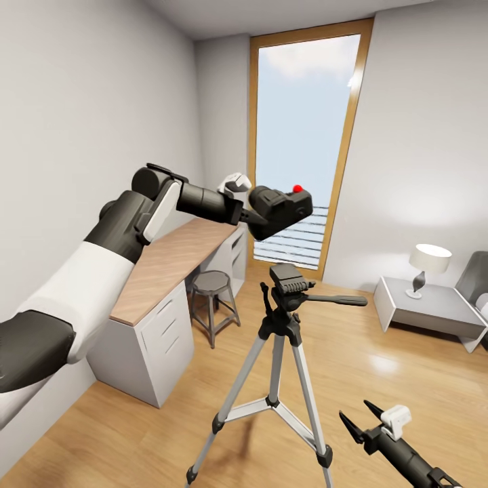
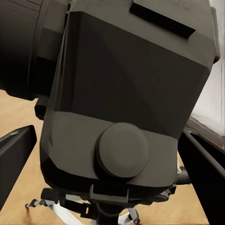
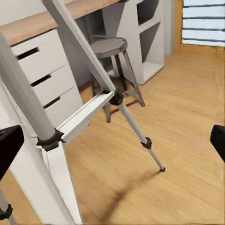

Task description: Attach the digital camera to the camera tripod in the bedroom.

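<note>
A bedroom with pale grey walls, a light wood floor (image 1: 379,366) and a tall wood-framed window (image 1: 305,135) at 12 o'clock in the head view. A wood-topped white desk (image 1: 169,264) runs along the wall at 9 o'clock, with a round grey stool (image 1: 212,285) tucked beside it. At 3 o'clock, a low white table (image 1: 440,308) carries a lamp (image 1: 428,266) with a white shade.

The camera tripod (image 1: 278,379) stands in the middle of the floor, silver legs spread, black head on top, its pan handle pointing toward 3 o'clock.

The left gripper (image 1: 254,215) reaches out from 9 o'clock and its fingers clamp the digital camera (image 1: 281,210), a black body with a red button. The camera hangs in the air just above the tripod's head, not touching it. In the left wrist view the camera (image 2: 126,93) sits between the two dark fingers (image 2: 16,157).

The right gripper (image 1: 359,420) waits low at 5 o'clock, fingers spread and holding nothing, near a tripod leg (image 3: 131,122).
</note>
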